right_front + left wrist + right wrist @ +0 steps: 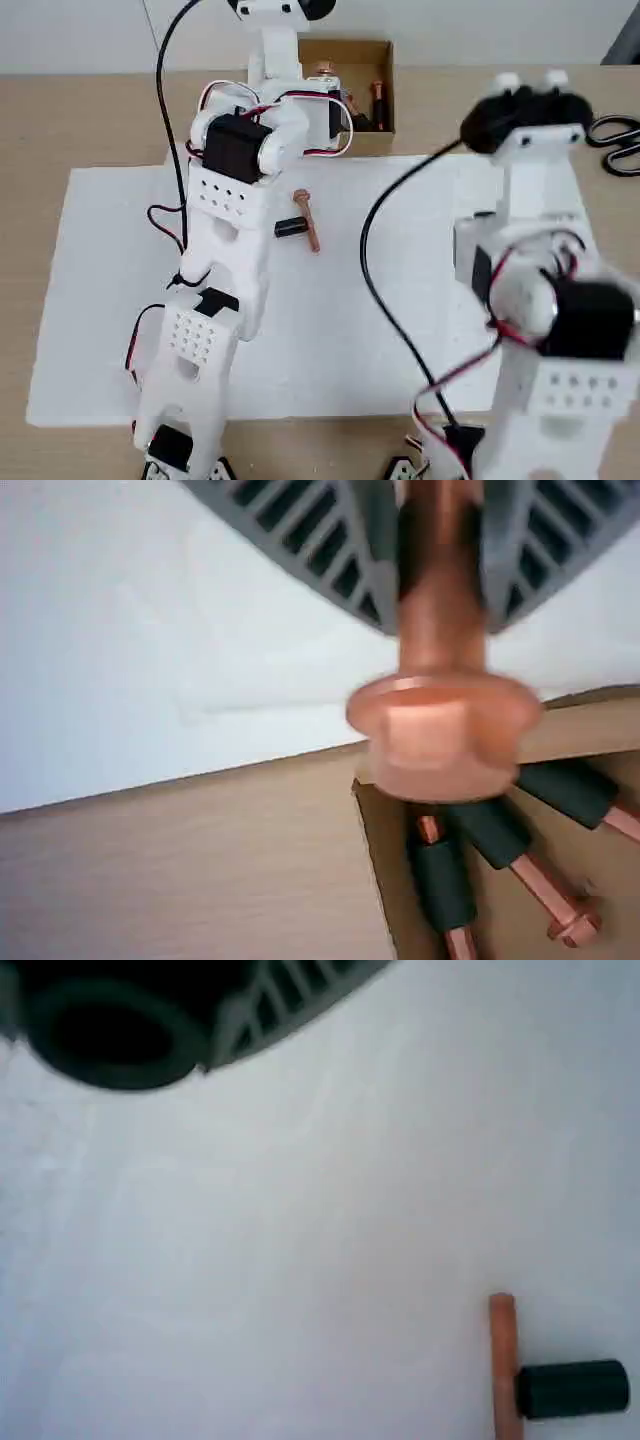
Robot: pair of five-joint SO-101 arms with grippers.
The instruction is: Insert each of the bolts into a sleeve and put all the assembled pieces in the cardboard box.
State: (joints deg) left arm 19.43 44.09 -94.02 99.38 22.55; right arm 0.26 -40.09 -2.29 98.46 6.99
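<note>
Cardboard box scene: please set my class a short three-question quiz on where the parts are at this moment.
1. True or false: the cardboard box is empty.
2. What does the left gripper hold? A) a copper bolt B) a nut C) nothing
3. Fill in: the loose bolt and loose sleeve lie on the white ____.

Key: 1 false, sleeved bolts lie inside it; 2 A; 3 sheet.
</note>
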